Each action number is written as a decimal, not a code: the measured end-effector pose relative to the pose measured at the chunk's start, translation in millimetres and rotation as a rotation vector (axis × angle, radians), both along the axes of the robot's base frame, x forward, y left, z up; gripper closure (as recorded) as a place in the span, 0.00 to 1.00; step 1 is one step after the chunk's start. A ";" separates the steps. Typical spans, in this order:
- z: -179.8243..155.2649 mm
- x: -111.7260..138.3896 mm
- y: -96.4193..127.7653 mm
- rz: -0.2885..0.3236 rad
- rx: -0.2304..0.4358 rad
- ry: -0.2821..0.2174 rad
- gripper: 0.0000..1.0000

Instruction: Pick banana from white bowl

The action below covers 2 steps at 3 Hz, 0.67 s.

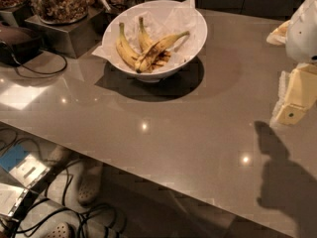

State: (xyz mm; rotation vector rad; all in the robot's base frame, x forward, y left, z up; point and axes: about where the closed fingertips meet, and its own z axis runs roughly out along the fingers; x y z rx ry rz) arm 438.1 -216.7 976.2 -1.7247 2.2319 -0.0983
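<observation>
1. Nearest to me, below the bench (148, 148) edge, I see floor with dark cables (74, 217) and two light perforated clogs (89, 185).

2. On the near right of the bench surface lies a dark shadow (282, 182) of the arm.

3. The pincer (295, 99) hangs at the right edge of the view, above the bench, cream-coloured, under a white arm housing (307, 29). It carries nothing and touches nothing. It is spread wide open. It is well apart from the bowl.

4. Farther back, left of centre, the white bowl (173, 69) stands upright on the bench, lined with crumpled white paper (168, 14).

5. Three bananas lie inside the bowl.
   - The banana (166, 43) lies diagonally, with its thin stem pointing up-right and its dark bruised end down-left, near the bowl's middle.
   - A cleaner curved banana (124, 48) lies at its left, touching its lower end.
   - A shorter streaked banana (143, 36) lies between them, partly under the banana.

6. At the far left, a metal box (64, 31) holds a glass jar (57, 1) of brown pieces. A dark rounded object (17, 41) with a black cord (44, 68) sits beside it.
</observation>
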 end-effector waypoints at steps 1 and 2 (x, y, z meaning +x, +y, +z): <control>0.0 0.0 0.0 0.000 0.000 0.000 0.00; 6.5 7.2 6.0 0.017 -0.018 -0.017 0.00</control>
